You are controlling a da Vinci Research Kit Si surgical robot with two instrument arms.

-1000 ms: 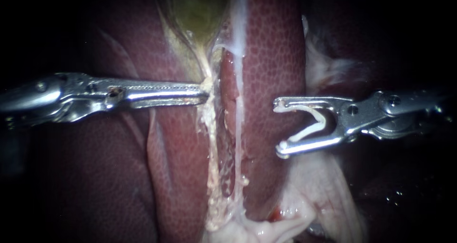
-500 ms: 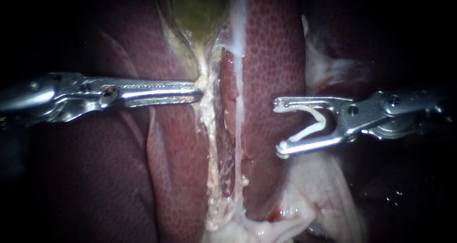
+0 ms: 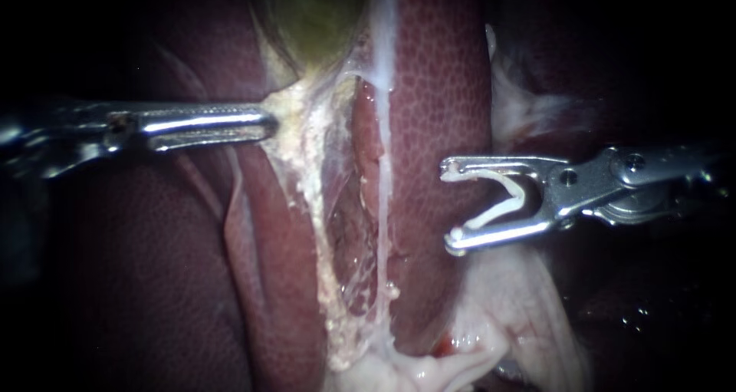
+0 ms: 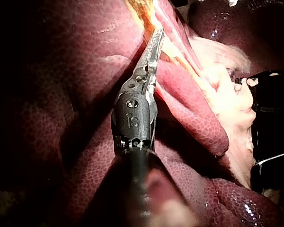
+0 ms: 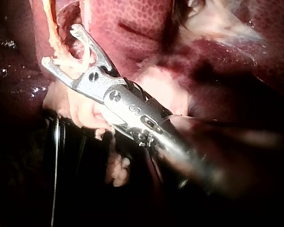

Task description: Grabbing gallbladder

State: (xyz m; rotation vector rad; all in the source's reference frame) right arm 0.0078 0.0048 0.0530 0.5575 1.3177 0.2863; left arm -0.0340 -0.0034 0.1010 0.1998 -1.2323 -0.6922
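Pulling back toward its own side, the left instrument (image 3: 268, 122) has dragged its jaw tips away from the central cleft over the last second. Its jaws stay clamped on the pale fatty tissue (image 3: 295, 131) at the narrow lower end of the gallbladder (image 3: 314, 16). That tissue was a thin cord before; it now fans out ahead of the tips as a taut, translucent sheet, so the hold looks firm rather than slipping. The greenish gallbladder lies just beyond the jaw tips, bedded in the liver (image 3: 437, 77). The right instrument (image 3: 450, 205) has not moved: its jaws stand wide, cradling an open white clip (image 3: 502, 196), well apart from the stretched sheet. I judge the grab made, with traction now building
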